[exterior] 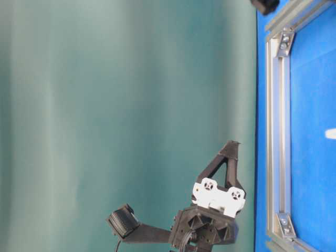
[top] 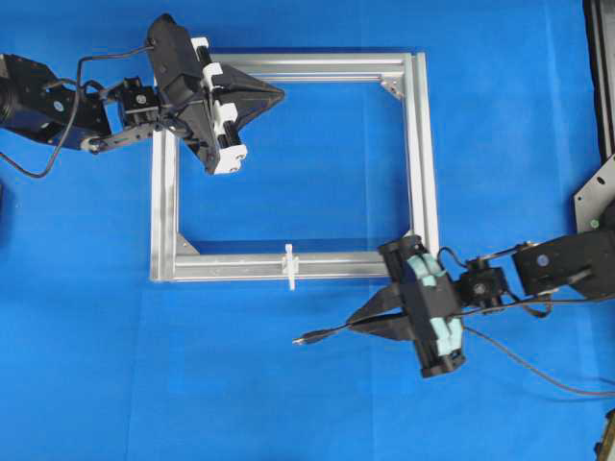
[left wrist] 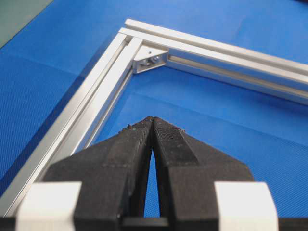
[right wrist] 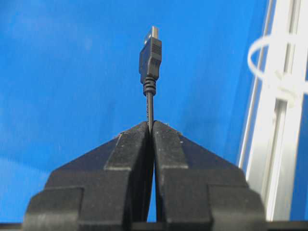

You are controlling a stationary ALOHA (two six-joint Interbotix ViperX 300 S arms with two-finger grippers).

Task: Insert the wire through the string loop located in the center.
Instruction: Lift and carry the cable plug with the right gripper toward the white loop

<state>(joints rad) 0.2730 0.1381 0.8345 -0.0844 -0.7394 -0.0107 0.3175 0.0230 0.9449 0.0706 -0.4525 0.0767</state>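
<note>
A blue surface [top: 307, 403] carries a silver aluminium frame [top: 423, 154], a flat open rectangle lying around the middle. On the frame's near rail, roughly halfway along, stands the string loop [top: 289, 266], a tiny white tie that sticks out on both sides of the rail.

The right gripper [top: 357, 325] hangs over the surface just outside the frame's near right corner. Its jaws are clamped tight on the wire [top: 325, 335], a thin black cable. A short length juts past the fingertips and ends in a small dark plug with a metal tip. In the right wrist view the plug points straight ahead over bare blue, and the loop shows as a white ring on the rail off to the right side. The rest of the cable trails away toward the right edge.

The left gripper [top: 274, 93] sits at the frame's far left corner with its jaws pressed together and nothing between them.

Judging by this, the wire is picked up and now being lined up, not yet threaded. The plug is near the loop but apart from it and not aimed at it. The next move likely calls for turning the plug toward the ring's opening and pushing it through gently, since the tie looks flimsy.

No brand, label or writing can be read anywhere.
</note>
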